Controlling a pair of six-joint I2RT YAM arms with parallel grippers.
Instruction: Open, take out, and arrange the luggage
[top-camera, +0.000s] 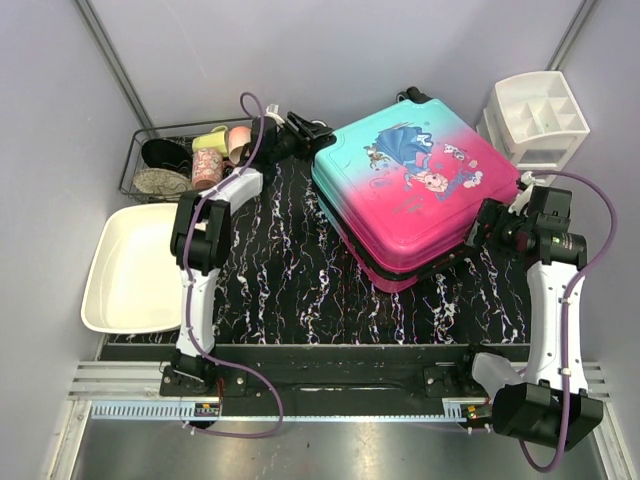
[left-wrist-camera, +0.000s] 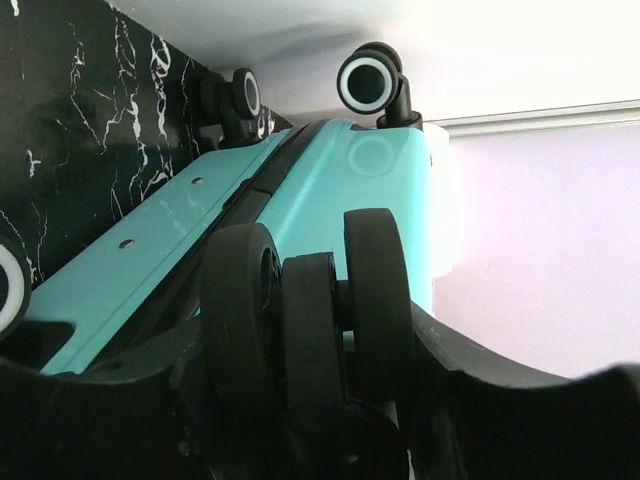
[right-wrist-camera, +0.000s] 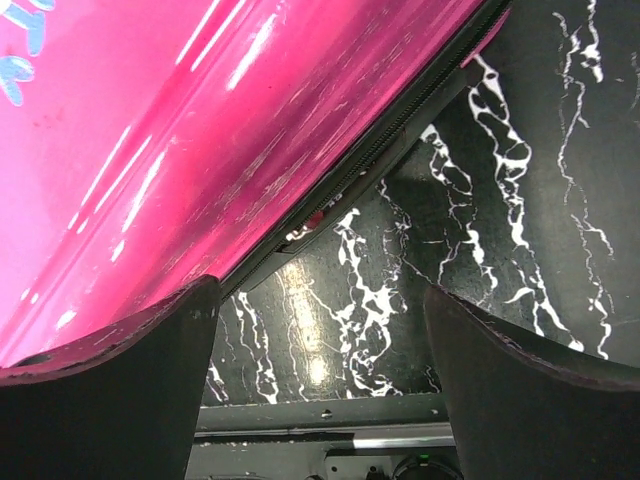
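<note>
**Closed Case, Flanked at Two Ends**

The luggage (top-camera: 415, 195) lay flat and zipped on the marbled table (top-camera: 290, 270), right of centre, print side up, which we judged ready for opening. Our right gripper (right-wrist-camera: 320, 290) hung released beside the zip (right-wrist-camera: 400, 140). Our left gripper (top-camera: 305, 133) clenched a black wheel (left-wrist-camera: 380, 290), probably to steady the case. The shell ran teal to pink.
</note>
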